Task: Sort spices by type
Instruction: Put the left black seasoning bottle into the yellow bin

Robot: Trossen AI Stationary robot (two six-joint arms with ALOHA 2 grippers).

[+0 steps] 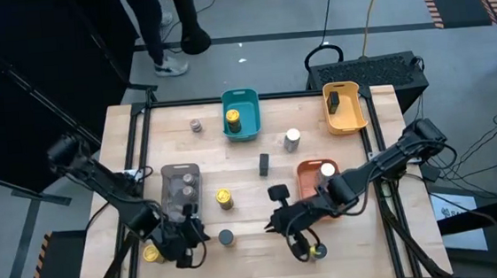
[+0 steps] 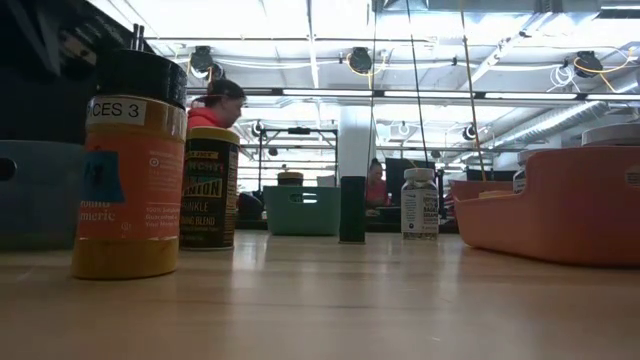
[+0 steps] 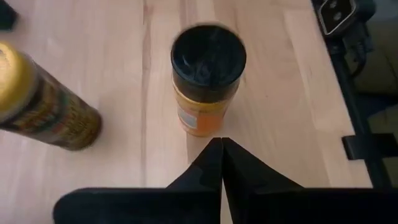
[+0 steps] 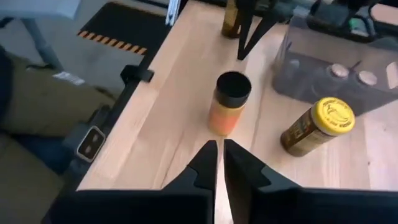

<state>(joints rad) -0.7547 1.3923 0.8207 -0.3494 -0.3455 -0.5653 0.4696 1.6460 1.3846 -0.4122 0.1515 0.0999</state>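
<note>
Both tools are closed and hold nothing: the left tool (image 3: pixel 221 146) and right tool (image 4: pixel 217 149) point at the black-capped orange jar (image 1: pixel 226 237), probably choosing it.

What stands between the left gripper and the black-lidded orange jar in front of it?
Nothing visible. The left gripper, fingers shut, faces the black-lidded orange jar across bare wood; the yellow-capped jar lies off to the side.
</note>
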